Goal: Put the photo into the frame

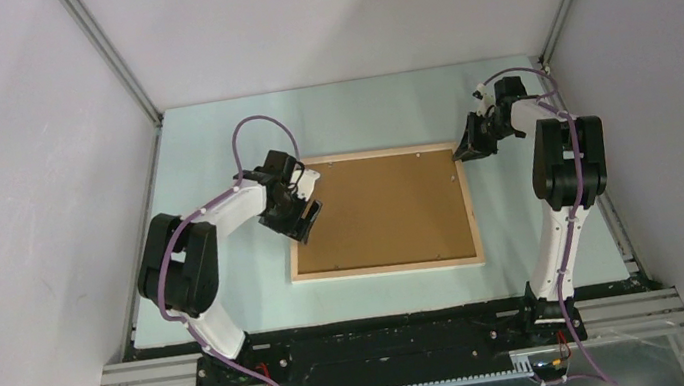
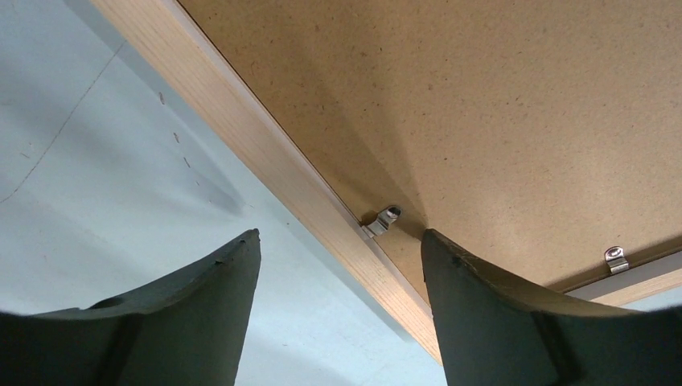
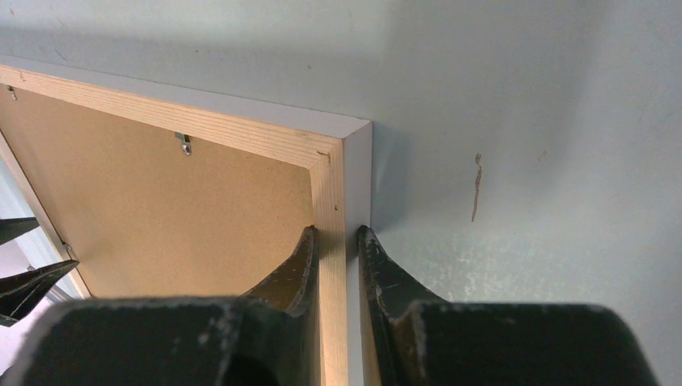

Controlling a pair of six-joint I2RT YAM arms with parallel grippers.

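- Brown fibreboard backing (image 1: 386,209) fills the frame (image 1: 389,269), which lies face down on the surface (image 1: 212,161). The photo shows in no view, so its place cannot be told.
- Right pincer (image 3: 336,233): clenched on the right rail, just short of the far corner. Risk: a lift or pull from this one grip may tilt or drag the frame, because the rail is thin and the grip sits at one end.
- Left pincer (image 2: 338,241): released, one finger over the surface, the other over the backing, the left rail between them. A metal clip (image 2: 384,219) sits just ahead. Risk: closing here takes the rail, not the clip, and a finger may skid across the clip or bend it.
- Second clip (image 2: 615,259), on the adjoining rail, appears to lie over the backing. Risk: prying the backing with a clip engaged may crack it or shift the frame.
- Judgement: unless the photo lies under the backing, the task is not done.
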